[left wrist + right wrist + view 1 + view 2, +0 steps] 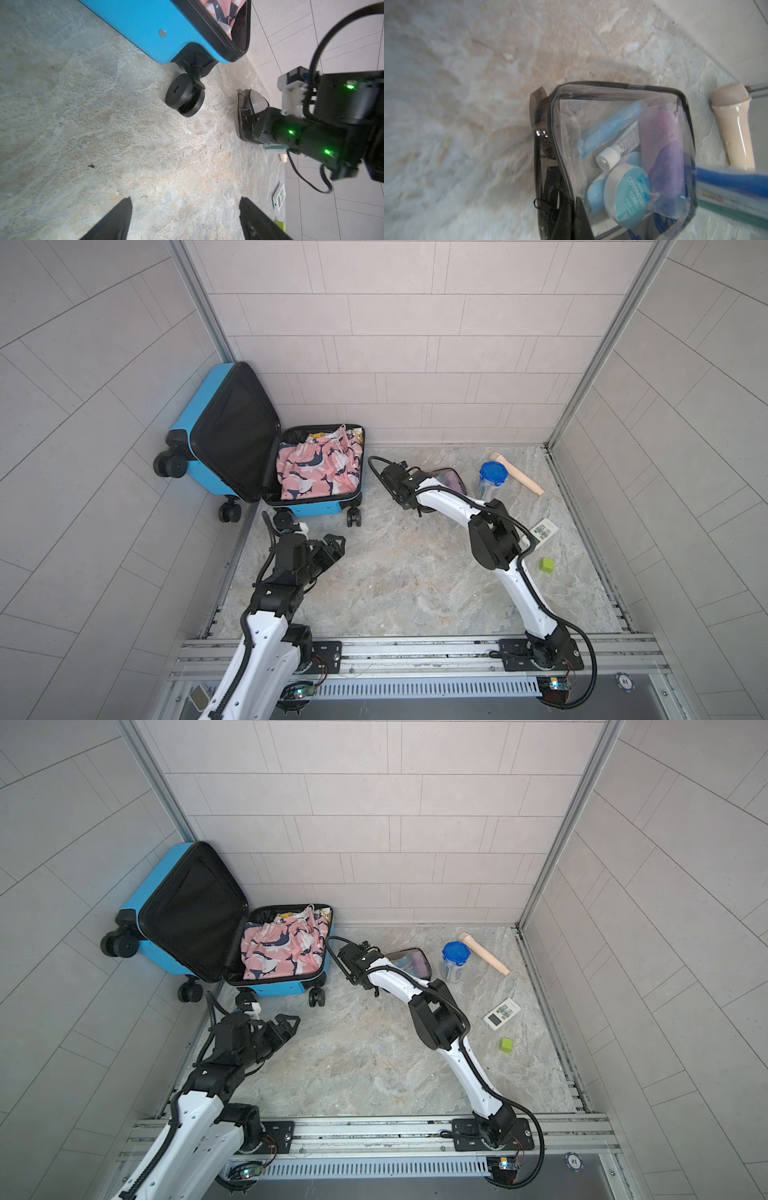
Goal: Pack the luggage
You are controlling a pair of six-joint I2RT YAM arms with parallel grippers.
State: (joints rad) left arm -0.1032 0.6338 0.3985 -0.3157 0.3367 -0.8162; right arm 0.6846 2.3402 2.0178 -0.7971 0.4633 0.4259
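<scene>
Your right gripper (571, 216) has its fingers pinched together on the black-trimmed edge of the clear pouch (612, 155), right of centre in both top views. That hold is on a thin strip, so the loaded pouch can swing or slide out if you lift fast. The blue-lidded jar (493, 477) stands just beside it, and a swinging pouch could tip it.

The suitcase (249, 439) lies open at the upper left, its lid (232, 427) propped toward the wall. The pink clothes (320, 468) are heaped nearly to the rim. A low approach can catch that rim, and a pouch dropped on the heap may roll off.

Your left gripper (185, 207) hovers with fingers wide apart, holding nothing, near the front wheel (185, 99). Nudge the case and it may roll or the lid may fall.
</scene>
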